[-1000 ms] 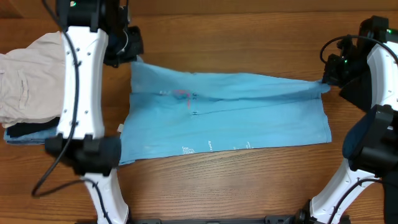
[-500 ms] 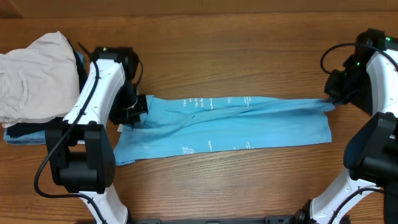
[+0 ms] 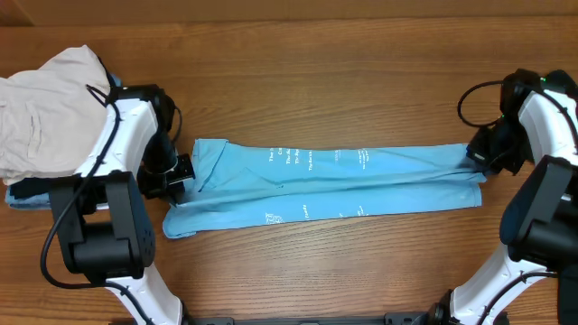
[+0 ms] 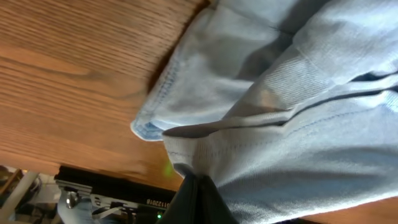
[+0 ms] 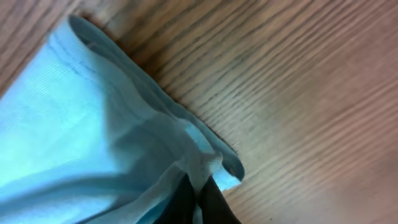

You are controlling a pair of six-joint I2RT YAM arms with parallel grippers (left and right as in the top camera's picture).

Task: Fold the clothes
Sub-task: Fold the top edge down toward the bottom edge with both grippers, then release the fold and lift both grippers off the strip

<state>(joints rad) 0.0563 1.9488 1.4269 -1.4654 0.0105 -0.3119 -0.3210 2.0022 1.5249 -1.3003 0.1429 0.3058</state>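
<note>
Both sets of jaws are pinching cloth. The left jaws grip the sky-blue T-shirt (image 3: 334, 176) at its left end, and the right jaws hold a bunched corner at its right end. The shirt lies as a long, folded band across the middle of the wooden surface (image 3: 316, 72), small white print facing up. A cream-beige garment (image 3: 41, 108) is heaped at the far left, apart from it.

A cream-beige garment (image 3: 41, 108) is lying bunched at the wooden counter's (image 3: 316, 63) left edge, sitting atop a black garment (image 3: 41, 187).
</note>
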